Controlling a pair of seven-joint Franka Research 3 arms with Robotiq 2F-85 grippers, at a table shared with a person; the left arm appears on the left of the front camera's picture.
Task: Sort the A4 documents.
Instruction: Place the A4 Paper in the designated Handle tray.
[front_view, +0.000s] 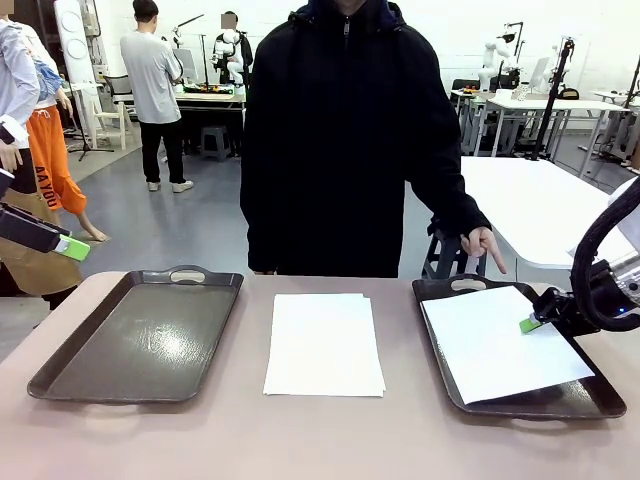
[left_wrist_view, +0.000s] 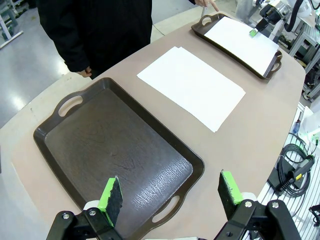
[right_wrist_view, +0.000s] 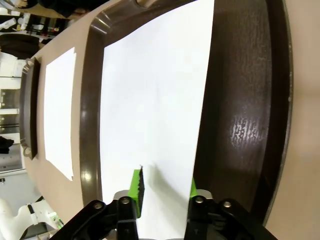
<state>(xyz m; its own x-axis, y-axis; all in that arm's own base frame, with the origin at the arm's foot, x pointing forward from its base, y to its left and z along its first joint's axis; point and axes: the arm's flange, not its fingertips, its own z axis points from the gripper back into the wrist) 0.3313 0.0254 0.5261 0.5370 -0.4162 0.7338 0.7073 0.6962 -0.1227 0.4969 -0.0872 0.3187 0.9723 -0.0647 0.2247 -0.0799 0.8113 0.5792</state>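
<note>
A4 documents lie stacked mid-way on the desk, long axis toward the person, leftward of the right claw. It stands part-open astride one sheet in the right tray. The left claw gapes wide.

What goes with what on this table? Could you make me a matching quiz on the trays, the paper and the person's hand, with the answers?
1. left tray
2. paper stack
3. single sheet
4. person's hand

A. lying in the right tray
B. pointing down over the right tray's far rim
C. holding nothing
D. on the bare table between the trays

Pairs: 1-C, 2-D, 3-A, 4-B
</note>
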